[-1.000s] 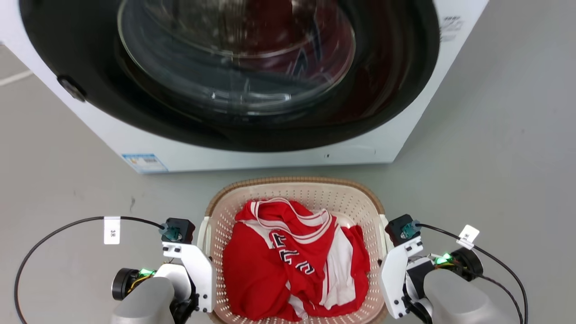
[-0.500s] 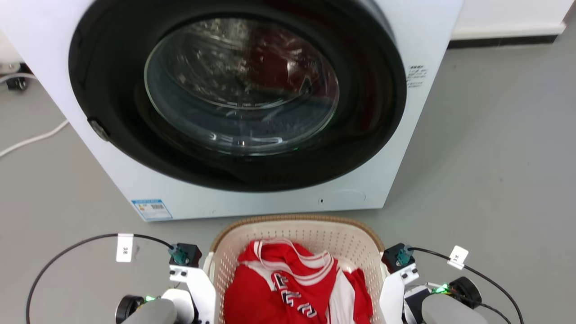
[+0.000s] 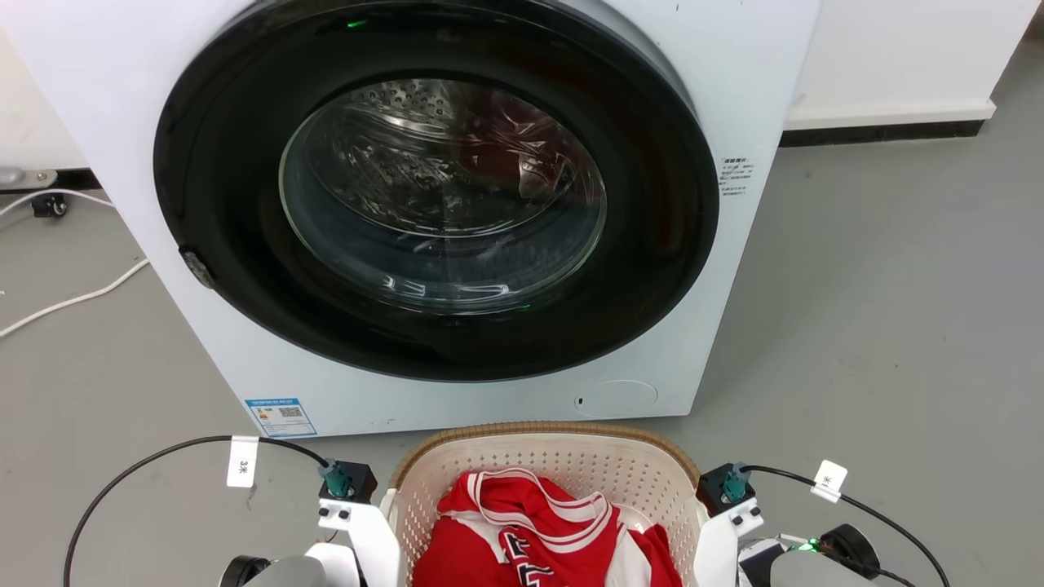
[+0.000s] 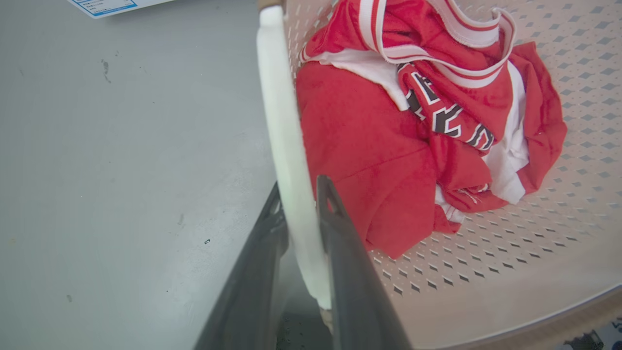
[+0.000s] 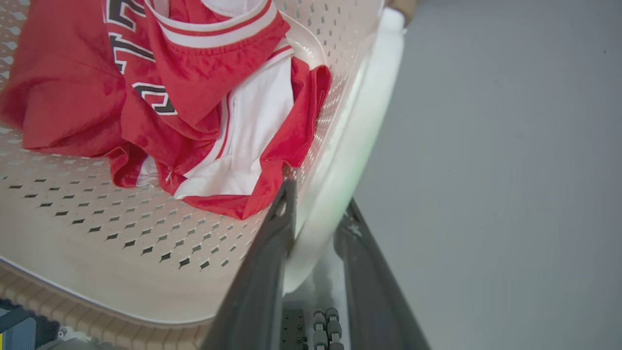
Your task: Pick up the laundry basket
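The laundry basket [image 3: 563,461], cream-white and perforated with a tan woven rim, sits at the bottom centre of the head view, between my two wrists. A red and white jersey [image 3: 522,538] lies crumpled inside it. My left gripper [image 4: 299,187] is shut on the basket's white left handle [image 4: 282,121], one dark finger on each side of it. My right gripper [image 5: 320,194] is shut the same way on the white right handle [image 5: 369,112]. The head view cuts off the basket's near half.
A white front-loading washing machine [image 3: 734,269] with a shut dark round door [image 3: 440,196] stands just beyond the basket. Grey floor [image 3: 897,326] lies to both sides. White cables [image 3: 73,297] trail on the floor at far left. A white wall with a dark skirting runs at back right.
The whole head picture has shifted: the camera moved, so more of the washing machine shows and the basket sits lower in frame. Both grippers stay beside the basket's handles.
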{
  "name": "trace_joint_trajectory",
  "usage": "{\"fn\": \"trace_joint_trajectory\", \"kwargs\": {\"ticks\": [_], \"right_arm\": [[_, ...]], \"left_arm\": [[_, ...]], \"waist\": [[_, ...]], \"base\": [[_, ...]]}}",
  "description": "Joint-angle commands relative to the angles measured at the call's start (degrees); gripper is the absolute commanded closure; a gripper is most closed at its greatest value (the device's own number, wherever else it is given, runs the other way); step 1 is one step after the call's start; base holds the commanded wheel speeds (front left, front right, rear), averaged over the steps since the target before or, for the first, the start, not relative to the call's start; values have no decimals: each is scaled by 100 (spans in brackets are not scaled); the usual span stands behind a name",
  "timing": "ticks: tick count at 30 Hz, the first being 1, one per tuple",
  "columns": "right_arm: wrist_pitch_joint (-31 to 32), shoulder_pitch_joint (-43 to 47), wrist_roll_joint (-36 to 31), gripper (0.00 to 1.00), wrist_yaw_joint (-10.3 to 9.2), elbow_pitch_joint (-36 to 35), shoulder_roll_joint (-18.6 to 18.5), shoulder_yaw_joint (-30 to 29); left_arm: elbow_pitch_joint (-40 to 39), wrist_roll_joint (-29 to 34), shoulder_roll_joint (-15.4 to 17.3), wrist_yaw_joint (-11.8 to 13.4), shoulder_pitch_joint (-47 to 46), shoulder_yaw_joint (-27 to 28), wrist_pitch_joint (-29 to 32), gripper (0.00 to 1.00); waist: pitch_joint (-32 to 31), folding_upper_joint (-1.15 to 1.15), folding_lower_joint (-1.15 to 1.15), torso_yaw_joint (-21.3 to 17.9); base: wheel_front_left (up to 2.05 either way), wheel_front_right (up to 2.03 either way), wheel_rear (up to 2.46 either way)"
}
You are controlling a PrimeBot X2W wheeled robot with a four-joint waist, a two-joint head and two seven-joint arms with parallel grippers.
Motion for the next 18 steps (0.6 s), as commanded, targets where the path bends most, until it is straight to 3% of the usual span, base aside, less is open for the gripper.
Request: {"fn": "trace_joint_trajectory", "kwargs": {"ticks": [1, 18], "right_arm": [[24, 92, 15, 100, 18, -73, 39, 86], [195, 70, 482, 100, 18, -95, -54, 584]], "left_arm": [[-82, -33, -63, -24, -11, -52, 2, 100], [-123, -467, -41, -24, -109, -451, 115, 100]], "waist": [[-33, 0, 1, 3], [-109, 0, 1, -6]], "base": [[0, 0, 0], [0, 0, 0]]}}
